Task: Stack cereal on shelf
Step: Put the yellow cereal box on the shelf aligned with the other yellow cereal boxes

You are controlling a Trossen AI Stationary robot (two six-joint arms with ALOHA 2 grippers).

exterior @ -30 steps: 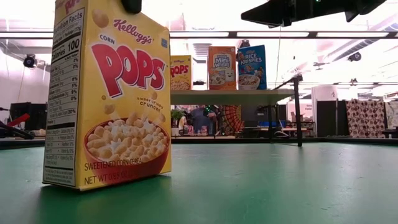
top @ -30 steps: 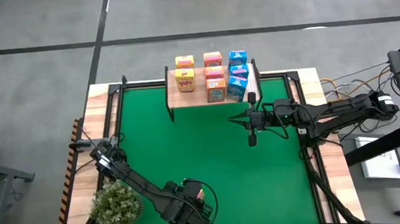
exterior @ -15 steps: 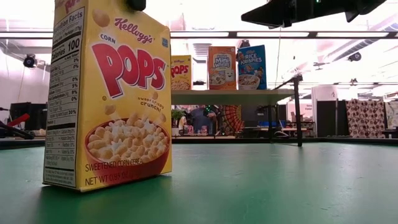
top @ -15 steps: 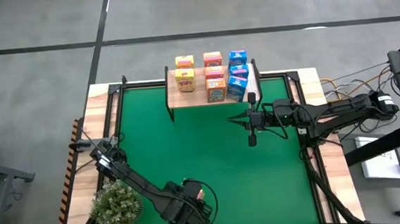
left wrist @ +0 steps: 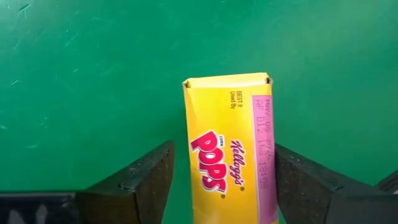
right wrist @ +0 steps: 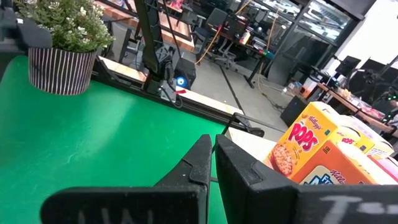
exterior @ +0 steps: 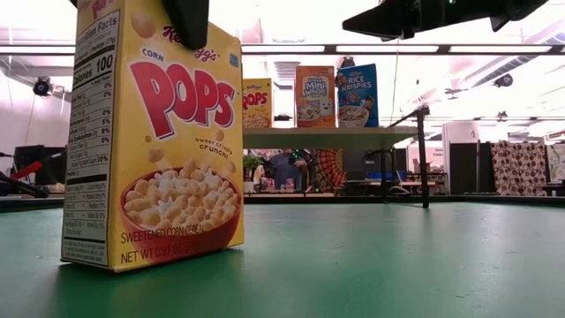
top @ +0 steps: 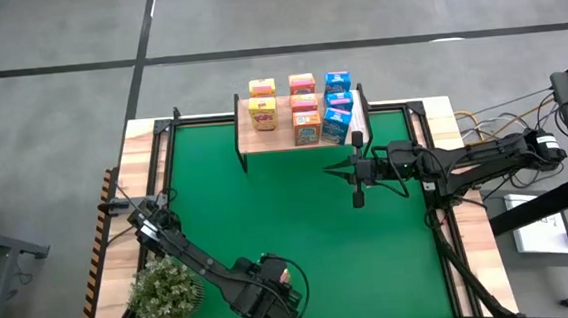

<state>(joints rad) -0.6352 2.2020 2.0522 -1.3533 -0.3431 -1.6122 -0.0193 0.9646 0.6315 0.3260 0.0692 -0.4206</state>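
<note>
A yellow Corn Pops cereal box [exterior: 154, 141] stands upright on its base on the green mat [top: 299, 228], near the table's near edge. My left gripper [left wrist: 221, 163] is open above it and points steeply down. Its fingers stand on either side of the box's top [left wrist: 227, 106], and one dark finger [exterior: 190, 18] hangs before the front face. In the high view the gripper [top: 273, 292] hides the box. Several more cereal boxes [top: 304, 105] stand on the shelf [top: 281, 141] at the far edge. My right gripper [top: 358, 192] is shut and waits over the mat in front of the shelf's right end.
A potted plant [top: 163, 293] stands at the near left corner, close beside my left arm. The shelf's black legs [exterior: 422, 159] stand on the mat. The mat between the shelf and the yellow box is bare.
My left gripper has come down over the yellow box. In the low view its finger, which only just showed at the top, now hangs before the box's upper front face. The box has stayed where it was.
</note>
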